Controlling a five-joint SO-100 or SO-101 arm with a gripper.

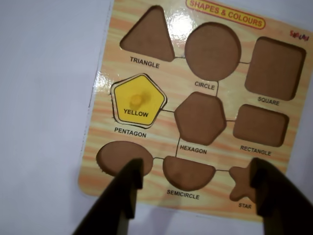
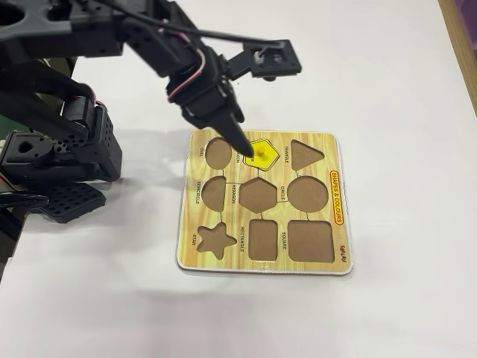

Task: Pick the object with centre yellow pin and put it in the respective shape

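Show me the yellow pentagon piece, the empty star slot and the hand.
yellow pentagon piece [image 1: 138, 100]: wrist view, on its centre knob.
empty star slot [image 2: 215, 239]: fixed view, middle of the recess.
hand [image 1: 195, 178]: wrist view, midway between its open fingertips.

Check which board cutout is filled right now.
Only the pentagon cutout, holding the yellow pentagon piece; the other eight cutouts are empty.

Bright, even light; glare on the glossy puzzle board, wrist view slightly soft.
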